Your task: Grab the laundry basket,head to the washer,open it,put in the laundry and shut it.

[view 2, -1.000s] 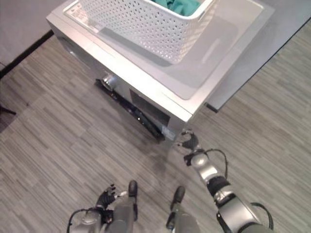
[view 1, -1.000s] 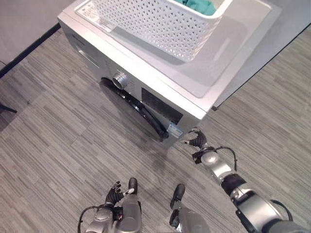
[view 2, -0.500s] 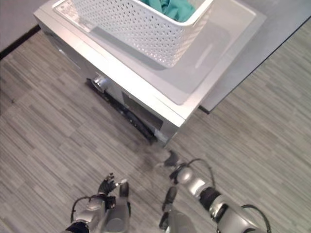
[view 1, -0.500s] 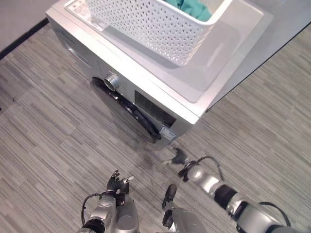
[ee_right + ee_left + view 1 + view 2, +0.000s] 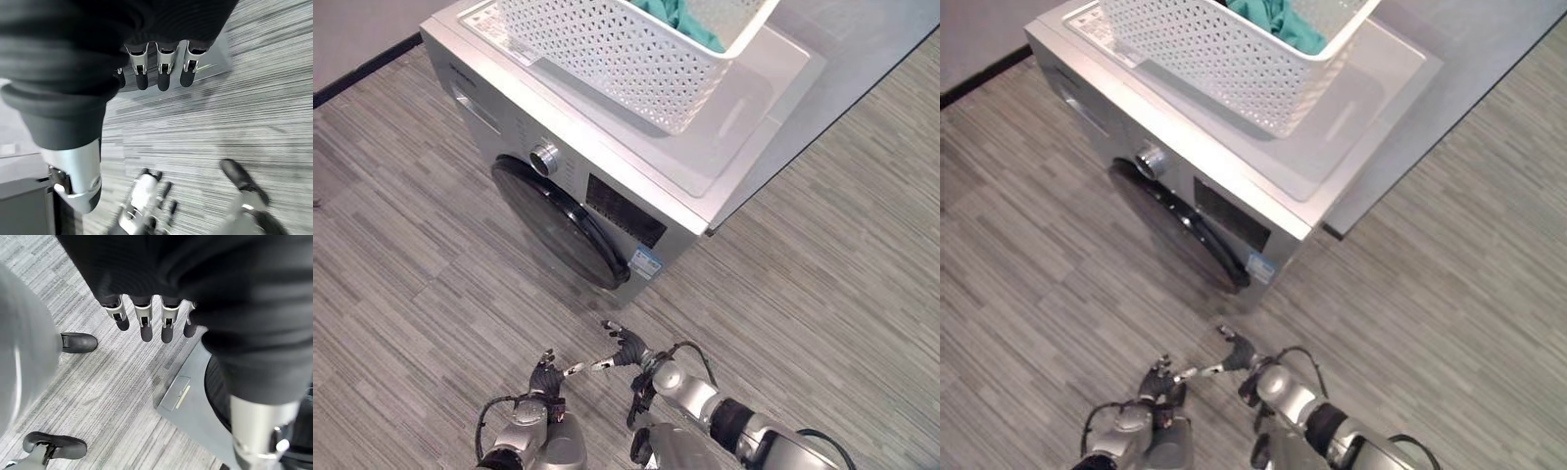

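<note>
A white perforated laundry basket (image 5: 636, 49) holding teal laundry (image 5: 677, 18) sits on top of the silver washer (image 5: 607, 171); the washer's round dark door (image 5: 558, 220) appears closed against the front, though the angle makes this hard to confirm; both hands hang low above the grey plank floor (image 5: 421, 284), well short of the machine; the right hand (image 5: 625, 351) has relaxed, spread fingers and grips nothing; the left hand (image 5: 546, 377), just beside it, is likewise loose and empty.
</note>
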Available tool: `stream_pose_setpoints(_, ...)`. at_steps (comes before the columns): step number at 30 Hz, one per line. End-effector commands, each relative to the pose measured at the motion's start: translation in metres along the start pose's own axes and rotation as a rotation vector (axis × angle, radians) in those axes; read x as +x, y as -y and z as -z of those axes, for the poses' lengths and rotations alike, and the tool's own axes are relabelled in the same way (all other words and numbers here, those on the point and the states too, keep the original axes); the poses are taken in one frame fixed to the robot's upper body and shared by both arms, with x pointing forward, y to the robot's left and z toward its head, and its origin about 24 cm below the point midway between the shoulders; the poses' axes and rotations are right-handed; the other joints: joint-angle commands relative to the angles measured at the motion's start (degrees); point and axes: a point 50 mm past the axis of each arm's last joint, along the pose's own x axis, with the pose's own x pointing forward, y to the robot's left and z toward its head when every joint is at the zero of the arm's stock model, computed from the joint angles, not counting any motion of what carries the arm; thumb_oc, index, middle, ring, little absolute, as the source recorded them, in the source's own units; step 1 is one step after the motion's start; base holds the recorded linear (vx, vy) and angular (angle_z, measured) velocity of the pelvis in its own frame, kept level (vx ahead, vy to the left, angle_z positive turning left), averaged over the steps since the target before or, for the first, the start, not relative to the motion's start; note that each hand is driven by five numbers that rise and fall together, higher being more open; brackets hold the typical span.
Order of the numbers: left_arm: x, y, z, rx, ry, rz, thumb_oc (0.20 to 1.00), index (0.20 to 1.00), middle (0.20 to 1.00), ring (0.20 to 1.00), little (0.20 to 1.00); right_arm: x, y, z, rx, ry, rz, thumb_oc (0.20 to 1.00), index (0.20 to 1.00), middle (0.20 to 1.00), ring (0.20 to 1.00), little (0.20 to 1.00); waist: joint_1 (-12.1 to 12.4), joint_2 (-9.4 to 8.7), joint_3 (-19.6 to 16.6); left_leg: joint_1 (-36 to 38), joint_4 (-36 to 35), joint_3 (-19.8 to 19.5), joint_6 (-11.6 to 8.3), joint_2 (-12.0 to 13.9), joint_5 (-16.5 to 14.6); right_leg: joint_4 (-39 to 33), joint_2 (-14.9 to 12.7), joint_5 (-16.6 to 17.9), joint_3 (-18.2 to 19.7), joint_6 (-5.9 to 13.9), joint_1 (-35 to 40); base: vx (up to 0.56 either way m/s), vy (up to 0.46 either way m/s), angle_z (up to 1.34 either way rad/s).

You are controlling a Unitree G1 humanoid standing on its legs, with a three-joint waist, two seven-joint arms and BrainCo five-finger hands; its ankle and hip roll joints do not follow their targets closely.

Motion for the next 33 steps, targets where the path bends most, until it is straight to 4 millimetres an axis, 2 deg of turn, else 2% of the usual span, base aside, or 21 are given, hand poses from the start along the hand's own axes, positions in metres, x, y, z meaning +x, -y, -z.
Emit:
stream_pose_setpoints(1,-0.003,-0.006,0.005,0.036,0.007,0.004,1.0,1.0,1.0,1.0,1.0,0.015,0.033,-0.065,0.049,0.22,0.164,1.0,1.0,1.0,1.0,1.0,2.2,-0.23,0.4,-4.0,4.6,-2.3,2.18,-0.7,-4.4,1.8,-4.4,-5.9,3.1,2.52,2.4,0.01,0.012,0.26)
stream_pose_setpoints(3,-0.003,-0.007,0.005,0.038,0.007,0.002,1.0,1.0,1.0,1.0,1.0,0.016,0.04,-0.07,0.057,0.237,0.19,1.0,1.0,1.0,1.0,1.0,2.4,-0.17,0.4,-4.3,4.7,-2.6,2.29,-0.9,-4.4,1.8,-4.4,-5.9,3.0,2.52,2.3,0.01,0.011,0.28)
stream_pose_setpoints(5,-0.004,-0.012,0.003,0.042,0.017,-0.005,1.0,1.0,1.0,1.0,1.0,0.016,0.067,-0.094,0.039,0.308,0.297,1.0,1.0,1.0,1.0,1.0,3.2,0.18,0.8,-5.3,4.9,-3.5,2.67,-1.5,-4.5,2.3,-4.7,-6.0,2.6,2.58,1.7,0.0,0.02,0.18)
stream_pose_setpoints(8,-0.002,-0.013,-0.004,0.048,0.042,-0.003,1.0,1.0,1.0,1.0,1.0,0.013,0.091,-0.116,0.015,0.378,0.392,1.0,1.0,1.0,1.0,1.0,3.9,0.52,1.5,-6.3,5.3,-4.3,2.84,-2.1,-4.5,2.8,-5.0,-6.1,2.1,2.6,1.2,0.0,0.012,0.26)
stream_pose_setpoints(11,-0.001,-0.013,-0.006,0.041,0.047,-0.002,1.0,1.0,1.0,1.0,1.0,0.008,0.098,-0.127,0.023,0.428,0.421,1.0,1.0,1.0,1.0,1.0,4.0,0.46,1.6,-6.7,5.5,-4.7,2.99,-2.4,-4.6,3.1,-5.1,-6.2,2.0,2.53,1.1,-0.01,0.022,0.15)
stream_pose_setpoints(12,-0.001,-0.014,-0.004,0.031,0.031,-0.009,1.0,1.0,1.0,1.0,1.0,0.002,0.103,-0.132,0.01,0.464,0.44,1.0,1.0,1.0,1.0,1.0,3.7,0.06,1.5,-7.5,5.4,-4.5,3.56,-2.9,-3.5,3.3,-5.7,-5.6,1.5,2.28,0.3,-0.04,0.04,0.07)
stream_pose_setpoints(14,-0.001,-0.014,-0.003,0.017,0.024,-0.017,1.0,1.0,1.0,1.0,1.0,-0.006,0.105,-0.136,-0.002,0.508,0.443,1.0,1.0,1.0,1.0,1.0,3.2,-0.13,1.5,-7.4,5.5,-4.4,3.69,-2.9,-3.7,3.8,-5.7,-5.8,1.7,2.21,0.2,-0.02,0.022,0.03)
stream_pose_setpoints(20,0.0,-0.011,0.003,0.002,-0.009,-0.022,1.0,1.0,1.0,1.0,1.0,-0.025,0.098,-0.126,-0.024,0.56,0.422,1.0,1.0,1.0,1.0,1.0,1.4,-0.89,1.7,-6.8,5.6,-3.7,3.83,-2.7,-4.1,4.6,-5.7,-5.9,2.4,2.16,-0.3,0.0,0.0,0.0)
stream_pose_setpoints(24,0.0,-0.009,0.002,-0.015,-0.01,-0.023,1.0,1.0,1.0,1.0,1.0,-0.039,0.103,-0.106,-0.093,0.53,0.442,1.0,1.0,1.0,1.0,1.0,-0.2,-1.65,2.2,-6.6,6.0,-3.1,3.83,-2.2,-4.4,4.9,-5.4,-5.9,3.1,2.08,-0.7,-0.01,-0.006,-0.02)
stream_pose_setpoints(26,0.001,-0.009,0.001,-0.019,-0.006,-0.026,1.0,1.0,1.0,1.0,1.0,-0.048,0.106,-0.089,-0.105,0.488,0.466,1.0,1.0,1.0,1.0,1.0,-1.1,-2.2,2.4,-6.3,5.8,-2.7,3.89,-1.9,-4.5,5.0,-5.1,-5.8,3.5,2.21,-1.1,-0.02,-0.017,-0.06)
stream_pose_setpoints(28,0.001,-0.009,0.001,-0.018,-0.005,-0.027,1.0,1.0,1.0,1.0,1.0,-0.049,0.109,-0.076,-0.114,0.441,0.489,1.0,1.0,1.0,1.0,1.0,-1.5,-2.37,2.5,-6.0,5.5,-2.5,3.94,-1.9,-4.5,5.1,-5.1,-5.7,3.7,2.3,-1.3,0.0,-0.01,-0.08)
stream_pose_setpoints(33,0.0,-0.008,-0.003,-0.02,0.018,-0.022,1.0,1.0,1.0,1.0,1.0,-0.044,0.112,-0.071,-0.124,0.405,0.516,1.0,1.0,1.0,1.0,1.0,-1.5,-2.1,3.2,-6.2,5.4,-2.4,3.95,-1.8,-4.2,5.0,-5.0,-5.4,3.9,2.29,-1.8,-0.02,-0.007,-0.06)
